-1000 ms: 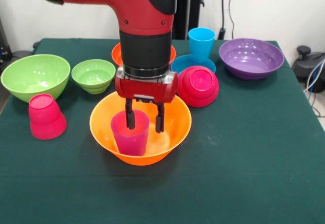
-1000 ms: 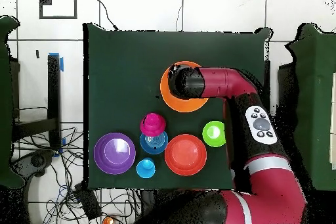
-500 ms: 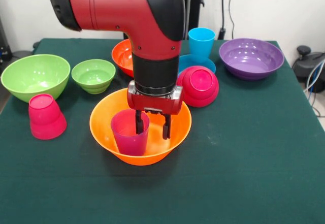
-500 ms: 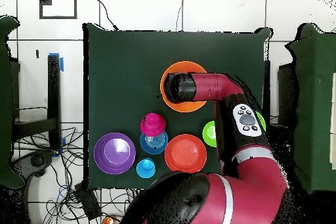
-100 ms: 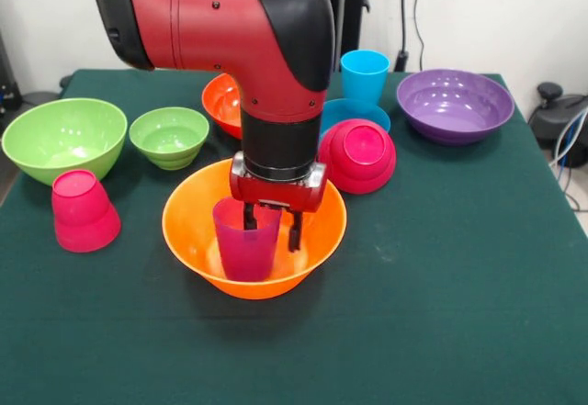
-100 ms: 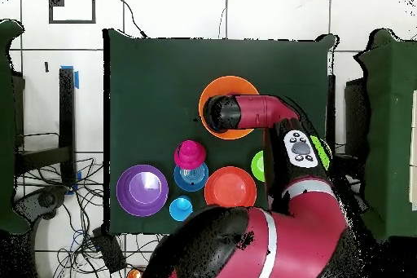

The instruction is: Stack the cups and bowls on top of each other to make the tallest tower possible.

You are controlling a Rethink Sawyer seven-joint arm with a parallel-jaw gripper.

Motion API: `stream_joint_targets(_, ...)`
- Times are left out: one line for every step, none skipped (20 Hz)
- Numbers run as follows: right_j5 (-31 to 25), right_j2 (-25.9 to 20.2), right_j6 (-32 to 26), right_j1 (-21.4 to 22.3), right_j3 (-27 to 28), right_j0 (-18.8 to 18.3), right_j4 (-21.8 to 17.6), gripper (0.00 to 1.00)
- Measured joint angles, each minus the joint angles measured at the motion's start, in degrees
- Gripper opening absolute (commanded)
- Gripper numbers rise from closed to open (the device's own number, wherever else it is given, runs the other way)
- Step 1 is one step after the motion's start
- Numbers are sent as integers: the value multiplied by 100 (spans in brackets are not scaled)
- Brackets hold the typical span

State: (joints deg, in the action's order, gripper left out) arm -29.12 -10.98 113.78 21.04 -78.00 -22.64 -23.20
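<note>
Item: translucent purple-magenta plastic tumbler point(image 5: 246, 238), upright inside large glossy orange plastic bowl point(image 5: 188, 230), 9 o'clock of centre. Gripper point(image 5: 273, 230) straddles its 3 o'clock rim. Risk: one-sided hold tilts the cup.

wall point(image 5: 514, 10): white | table point(image 5: 459, 313): dark green cloth | floor point(image 6: 163, 12): pale, probably tiled | cables point(image 5: 409, 5): black

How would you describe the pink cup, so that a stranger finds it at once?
Start from the large lime green bowl at the table's left edge in the front view. Just in front of it stands the pink cup. It alone is a cup turned upside down, set apart from the others.
</note>
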Motion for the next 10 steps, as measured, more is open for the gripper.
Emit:
stream_joint_targets(3,21,0,-4,17,14,0,0)
stream_joint_targets(-6,45,0,8,50,31,-1,0)
stream_joint_targets(-11,79,1,30,100,52,2,0)
stream_joint_targets(3,108,1,47,141,68,2,0)
stream_joint_targets(-7,131,1,58,180,80,6,0)
stream_joint_targets(-1,148,1,62,202,87,5,0)
stream_joint_targets(-6,185,1,63,237,90,6,0)
stream_joint_targets(-4,202,1,62,236,89,5,0)
stream_joint_targets(-5,225,1,61,236,90,5,0)
stream_joint_targets(-6,248,1,60,236,90,6,0)
